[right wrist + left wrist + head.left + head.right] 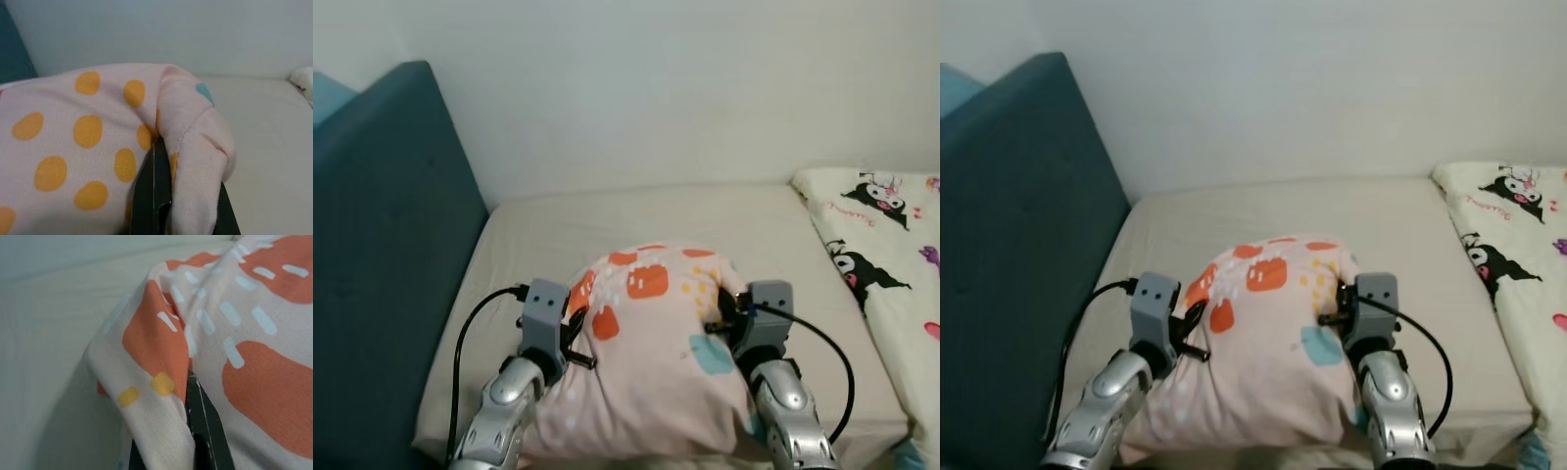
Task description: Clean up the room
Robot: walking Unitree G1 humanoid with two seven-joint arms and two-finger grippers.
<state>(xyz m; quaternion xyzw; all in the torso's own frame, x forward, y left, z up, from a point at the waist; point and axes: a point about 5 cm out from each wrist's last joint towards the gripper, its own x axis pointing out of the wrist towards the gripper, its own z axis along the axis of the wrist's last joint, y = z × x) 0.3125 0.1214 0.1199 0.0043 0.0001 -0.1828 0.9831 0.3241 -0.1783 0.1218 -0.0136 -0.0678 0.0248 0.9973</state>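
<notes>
A pink pillow point(651, 343) with orange, yellow and teal patches is held up over the beige bed point(636, 220), between my two arms. My left gripper point(576, 328) is shut on a fold of the pillowcase at the pillow's left side; in the left wrist view the cloth point(161, 396) is pinched between the black fingers point(203, 426). On the pillow's right side, my right gripper point(722, 311) is shut on another fold, seen in the right wrist view as cloth point(195, 161) squeezed between its fingers point(151, 191).
A dark teal headboard point(382, 255) rises on the left of the bed. A white quilt with black cartoon figures point(886, 245) lies on the right. A pale wall point(656, 88) stands behind the bed. Bare mattress shows beyond the pillow.
</notes>
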